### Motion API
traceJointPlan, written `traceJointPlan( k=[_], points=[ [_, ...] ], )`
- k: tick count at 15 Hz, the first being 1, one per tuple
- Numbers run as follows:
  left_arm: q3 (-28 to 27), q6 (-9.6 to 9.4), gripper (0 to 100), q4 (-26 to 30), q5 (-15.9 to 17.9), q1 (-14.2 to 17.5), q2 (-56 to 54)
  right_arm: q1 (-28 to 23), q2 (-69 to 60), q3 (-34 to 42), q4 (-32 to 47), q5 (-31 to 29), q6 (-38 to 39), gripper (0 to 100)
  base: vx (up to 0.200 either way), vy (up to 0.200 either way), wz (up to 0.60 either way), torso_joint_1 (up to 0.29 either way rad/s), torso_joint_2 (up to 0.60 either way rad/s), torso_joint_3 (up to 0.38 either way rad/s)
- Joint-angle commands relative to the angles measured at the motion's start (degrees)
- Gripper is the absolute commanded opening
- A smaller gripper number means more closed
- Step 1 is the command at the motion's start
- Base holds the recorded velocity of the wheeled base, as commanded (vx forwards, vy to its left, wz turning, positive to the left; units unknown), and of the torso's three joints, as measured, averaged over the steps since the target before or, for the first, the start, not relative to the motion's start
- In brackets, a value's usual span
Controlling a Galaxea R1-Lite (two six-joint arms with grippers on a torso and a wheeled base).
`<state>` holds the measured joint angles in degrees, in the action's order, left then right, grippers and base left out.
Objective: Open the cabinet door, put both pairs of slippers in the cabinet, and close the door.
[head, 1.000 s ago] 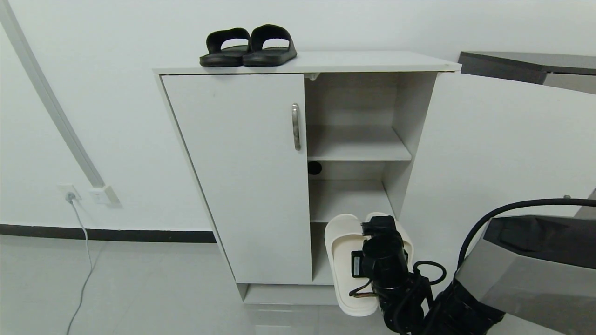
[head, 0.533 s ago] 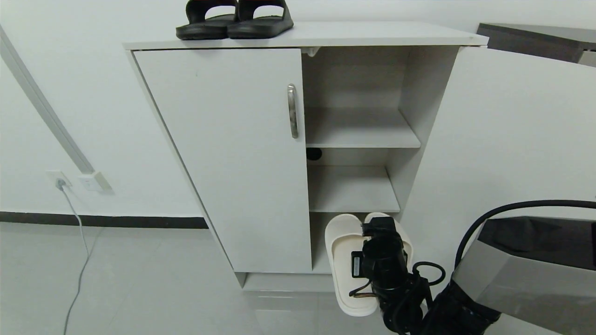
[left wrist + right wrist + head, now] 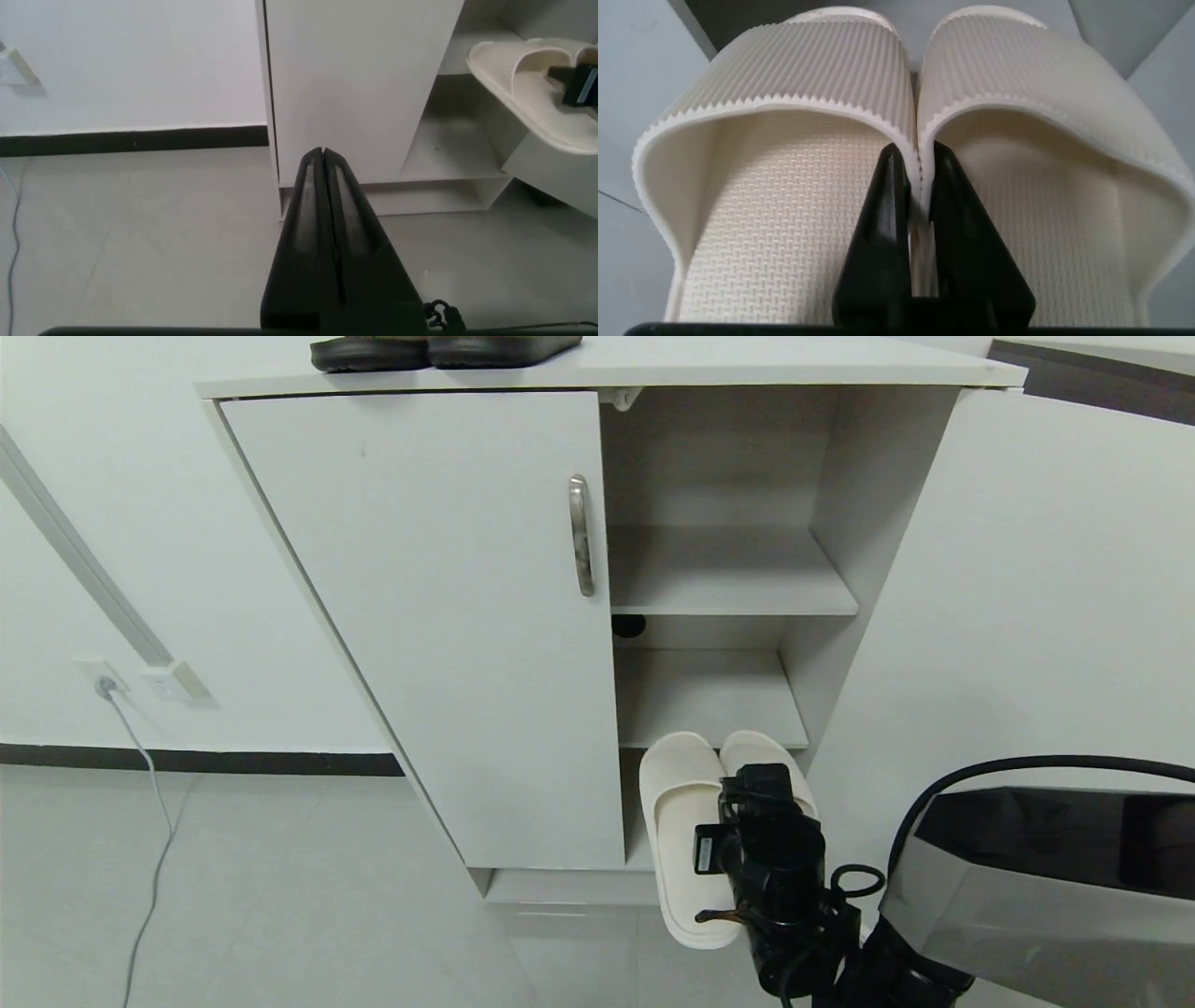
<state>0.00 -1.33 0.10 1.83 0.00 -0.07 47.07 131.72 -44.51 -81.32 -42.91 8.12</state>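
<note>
A white pair of slippers (image 3: pixel 686 821) hangs in front of the cabinet's bottom compartment, toes toward the cabinet. My right gripper (image 3: pixel 920 163) is shut on the two inner side walls of the white slippers (image 3: pixel 785 215), pinching them together. A black pair of slippers (image 3: pixel 439 350) sits on the cabinet top (image 3: pixel 747 373) at its left end. The cabinet's right door (image 3: pixel 1008 597) stands wide open; the left door (image 3: pixel 420 616) with its metal handle (image 3: pixel 581 535) is closed. My left gripper (image 3: pixel 322 159) is shut on nothing, low above the floor facing the cabinet base, with the white slippers (image 3: pixel 533 79) off to one side.
Two bare shelves (image 3: pixel 728 579) (image 3: pixel 709 700) show inside the open half. A wall socket with a cable (image 3: pixel 103 689) is at the left, the cable trailing over the tiled floor. A dark-topped unit (image 3: pixel 1092 373) stands behind the open door.
The head camera has come closer and tilted down, so the cabinet looks larger and higher in the picture. The right gripper still holds the white pair before the bottom opening.
</note>
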Motion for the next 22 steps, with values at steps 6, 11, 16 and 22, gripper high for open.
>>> traceJointPlan(
  k=[6,11,16,22],
  points=[
    [0.00,0.01,0,-0.01,0.02,0.00,0.07,-0.40,2.40,0.30,-1.56,0.02,-1.18,0,0.000,0.000,0.00,0.000,0.00,0.000],
    [0.00,0.10,0,-0.01,0.02,0.00,0.07,-0.57,2.40,0.04,-1.56,0.11,-1.35,0,0.040,0.000,0.00,0.000,0.00,0.000],
    [0.00,0.01,0,-0.01,0.02,0.00,0.07,-0.57,2.05,-0.14,-1.56,0.11,-1.35,0,0.200,0.000,0.00,0.002,0.01,0.000],
    [0.00,0.10,0,-0.01,-0.07,0.00,0.07,-1.36,2.75,-4.01,0.99,0.81,-1.53,0,0.100,0.000,0.00,0.003,0.00,0.003]
  ],
)
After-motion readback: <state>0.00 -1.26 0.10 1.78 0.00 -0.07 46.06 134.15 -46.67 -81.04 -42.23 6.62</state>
